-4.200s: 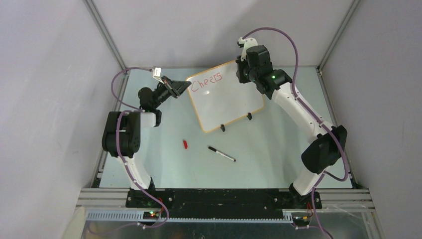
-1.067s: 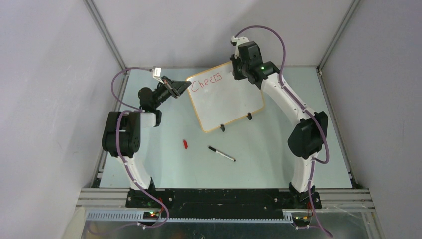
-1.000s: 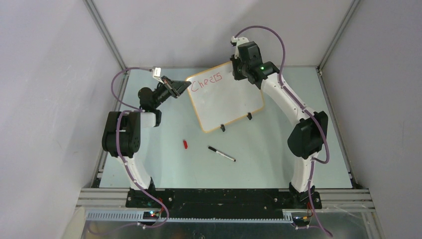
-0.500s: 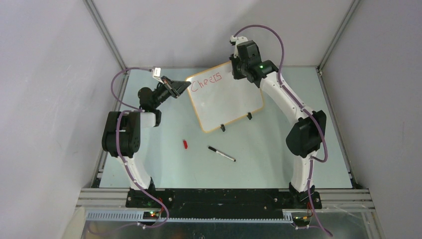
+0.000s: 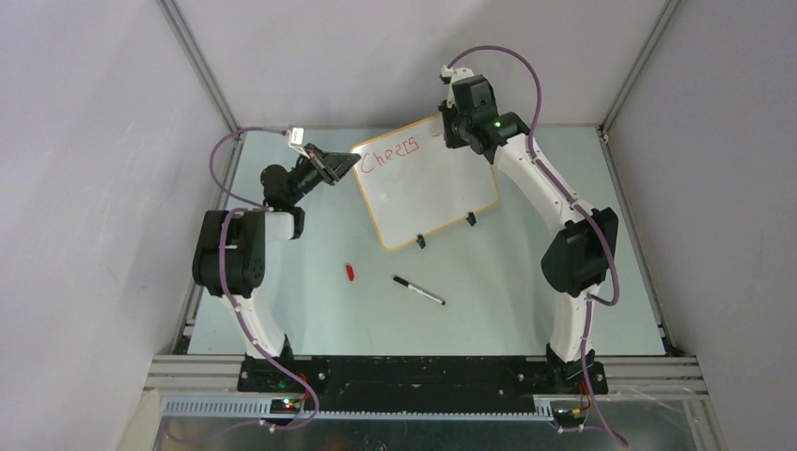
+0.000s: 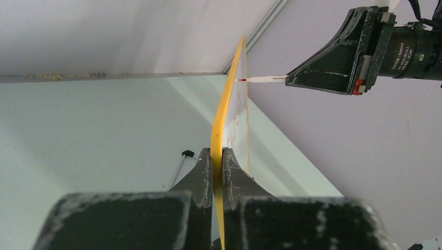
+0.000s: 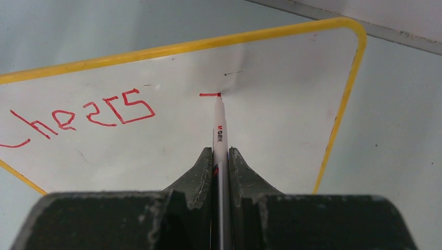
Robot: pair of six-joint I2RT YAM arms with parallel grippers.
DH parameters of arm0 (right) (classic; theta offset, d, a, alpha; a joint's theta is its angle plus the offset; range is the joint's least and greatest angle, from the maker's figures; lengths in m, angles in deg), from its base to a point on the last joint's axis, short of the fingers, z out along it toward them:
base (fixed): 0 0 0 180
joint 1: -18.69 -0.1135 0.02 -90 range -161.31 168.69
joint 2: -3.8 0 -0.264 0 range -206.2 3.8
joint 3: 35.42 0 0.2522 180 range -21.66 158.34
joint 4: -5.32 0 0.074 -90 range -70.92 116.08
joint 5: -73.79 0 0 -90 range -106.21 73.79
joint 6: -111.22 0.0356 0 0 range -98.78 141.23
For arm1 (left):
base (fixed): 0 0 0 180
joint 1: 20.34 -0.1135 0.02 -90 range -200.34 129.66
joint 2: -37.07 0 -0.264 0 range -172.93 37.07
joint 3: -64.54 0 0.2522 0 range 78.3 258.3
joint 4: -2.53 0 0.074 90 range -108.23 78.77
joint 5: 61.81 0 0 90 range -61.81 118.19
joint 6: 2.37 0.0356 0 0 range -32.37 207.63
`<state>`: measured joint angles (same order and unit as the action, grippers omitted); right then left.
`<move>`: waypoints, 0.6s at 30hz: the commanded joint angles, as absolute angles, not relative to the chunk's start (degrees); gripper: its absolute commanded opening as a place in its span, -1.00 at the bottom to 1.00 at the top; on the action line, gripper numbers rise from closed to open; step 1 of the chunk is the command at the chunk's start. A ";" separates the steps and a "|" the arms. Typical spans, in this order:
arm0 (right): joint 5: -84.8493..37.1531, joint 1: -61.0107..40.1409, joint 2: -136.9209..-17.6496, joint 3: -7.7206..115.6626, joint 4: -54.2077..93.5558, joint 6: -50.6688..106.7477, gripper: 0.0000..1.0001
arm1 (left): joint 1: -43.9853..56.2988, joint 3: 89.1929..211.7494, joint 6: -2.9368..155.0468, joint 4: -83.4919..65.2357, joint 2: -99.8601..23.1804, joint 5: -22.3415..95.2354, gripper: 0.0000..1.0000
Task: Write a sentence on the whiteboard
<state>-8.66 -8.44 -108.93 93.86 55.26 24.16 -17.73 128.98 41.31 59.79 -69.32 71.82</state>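
Writing gripper (right): the right gripper was clamped on a red marker; the pen ran straight out between the fingers; its tip touched the board at the right end of a short red dash.
Holding gripper (left): the left gripper was pinched shut on the left edge of the whiteboard; the yellow rim sat between both fingers.
Whiteboard: it stood at the far middle of the table, between the two arms; it was tilted, with two black clip feet at its near edge.
Sentence: the sentence read only "Cheers", in red along the top row; the dash lay to the right of it, apart from the last letter.
Loose items: a loose marker and a small red cap lay on the table nearer the arm bases; both were well apart from the grippers.
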 commanded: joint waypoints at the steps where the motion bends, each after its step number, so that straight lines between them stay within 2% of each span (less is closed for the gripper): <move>1: -8.56 -8.20 -108.08 95.51 54.53 24.38 -1.00 | -17.55 128.44 46.50 61.21 -68.08 74.60 -1.00; 9: -9.59 -8.49 -102.79 91.26 50.94 25.03 -1.00 | -17.55 128.41 46.50 61.25 -68.06 74.73 -1.00; 18: -9.22 -8.73 -103.68 92.72 51.25 25.07 -1.00 | -17.60 128.23 46.41 61.51 -67.89 74.72 -1.00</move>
